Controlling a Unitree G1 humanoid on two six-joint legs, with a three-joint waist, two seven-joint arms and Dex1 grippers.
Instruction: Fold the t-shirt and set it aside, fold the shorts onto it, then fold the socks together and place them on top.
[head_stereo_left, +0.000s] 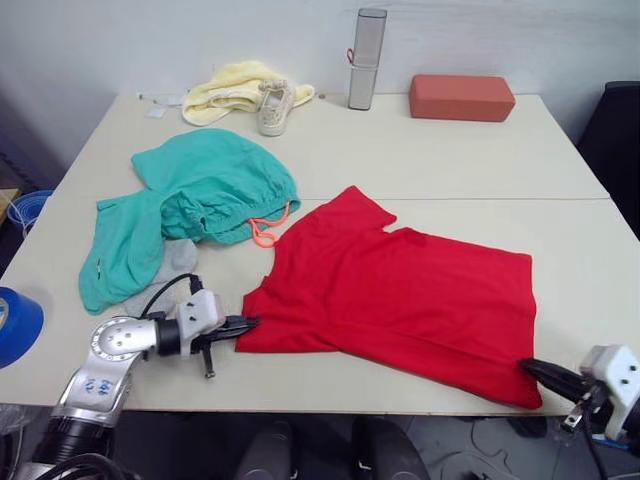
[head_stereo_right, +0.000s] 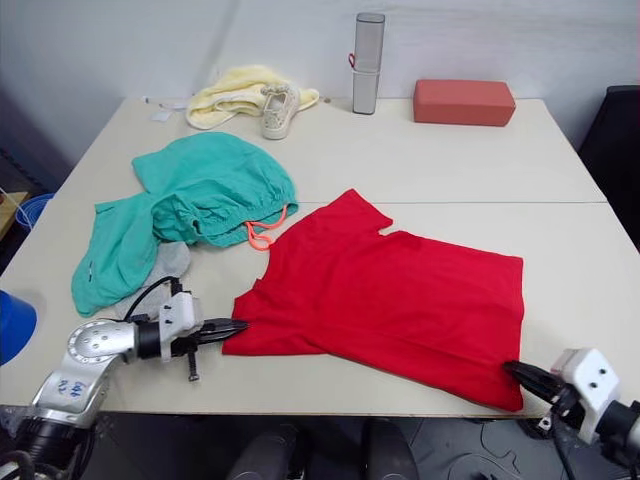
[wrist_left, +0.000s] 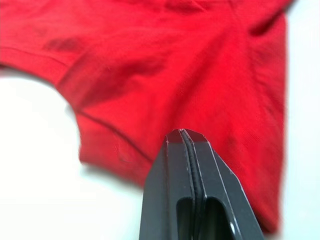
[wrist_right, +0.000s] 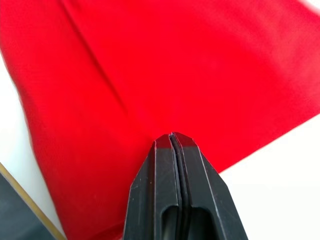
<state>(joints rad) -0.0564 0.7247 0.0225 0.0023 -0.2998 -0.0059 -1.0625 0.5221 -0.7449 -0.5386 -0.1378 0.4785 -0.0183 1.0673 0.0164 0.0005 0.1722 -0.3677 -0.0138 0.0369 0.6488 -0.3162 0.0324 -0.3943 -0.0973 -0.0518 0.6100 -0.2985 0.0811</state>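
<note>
The red t-shirt (head_stereo_left: 400, 295) lies spread flat on the near right half of the white table (head_stereo_left: 450, 170). My left gripper (head_stereo_left: 247, 323) is shut, its tip at the shirt's near-left corner; in the left wrist view the closed fingers (wrist_left: 186, 165) lie over red cloth. My right gripper (head_stereo_left: 530, 369) is shut too, tip touching the shirt's near-right corner (wrist_right: 172, 150). No cloth shows between either pair of fingers. The teal shorts (head_stereo_left: 195, 195) lie crumpled at the left, coral drawstring (head_stereo_left: 265, 232) hanging out. Grey socks (head_stereo_left: 170, 265) peek from under them.
At the back of the table lie a pale yellow cloth (head_stereo_left: 232, 88), a beige sneaker (head_stereo_left: 275, 107), an upright silver cylinder (head_stereo_left: 366, 60) and a red-brown block (head_stereo_left: 461, 97). A blue roll (head_stereo_left: 15, 325) sits on the table near its left edge. A black chair (head_stereo_left: 615, 140) stands at the right.
</note>
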